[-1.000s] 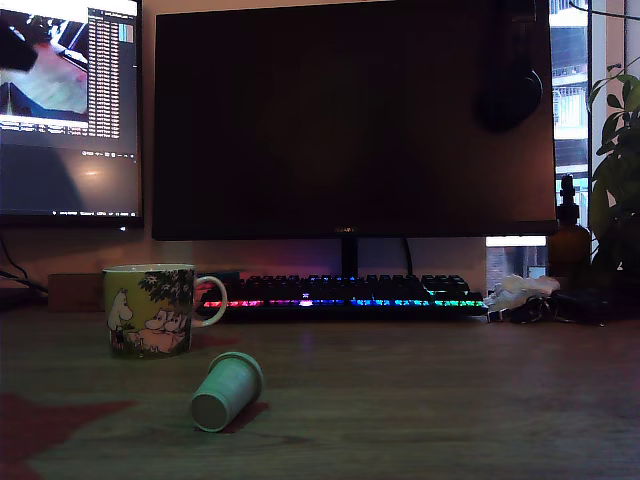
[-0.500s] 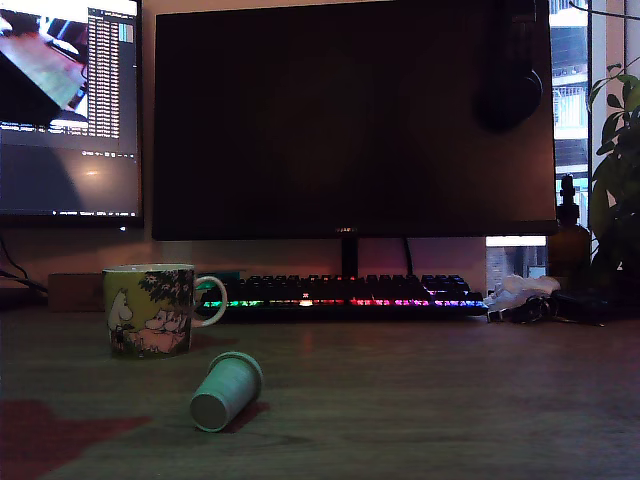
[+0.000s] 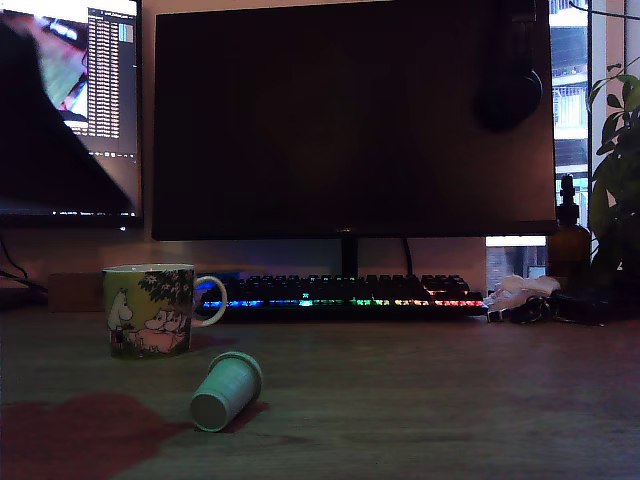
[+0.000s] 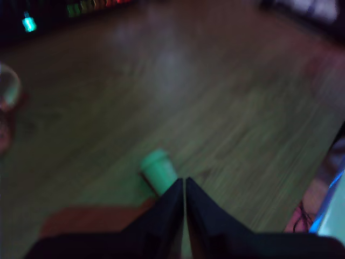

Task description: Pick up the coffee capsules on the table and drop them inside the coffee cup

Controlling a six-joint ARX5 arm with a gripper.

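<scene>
I see 1 coffee capsule (image 3: 226, 391) on the table (image 3: 420, 400), lying on its side with its narrow base toward the exterior camera and its flanged rim pointing back toward the screens. It sits in front of the coffee cup (image 3: 150, 309) and a little toward the exterior view's right of it, near but not touching. The cup stands upright with its pale loop handle on the exterior view's right; its print shows white hippo-like figures under a dark tree on yellow-green. I can read no writing on it.

From the wrist view the gripper (image 4: 185, 186) shows as 2 dark fingers meeting at a point, only a thin line between them, so the jaws are closed with nothing held. Their tips are well above the table and away from the capsule (image 4: 158, 168), which looks greenish here; they do not touch it. The picture is blurred.

Behind the cup a keyboard (image 3: 345, 292) glows with rainbow backlight beneath a large dark monitor (image 3: 350, 120). There is a small mark on its lower bezel, too small to read. A second screen (image 3: 70, 105) at the exterior view's left shows columns of tiny text, illegible. Headphones (image 3: 510, 85) hang on the monitor's upper corner. A dark brown bottle (image 3: 568, 240) and a leafy plant (image 3: 618, 160) stand at the exterior view's right.
</scene>
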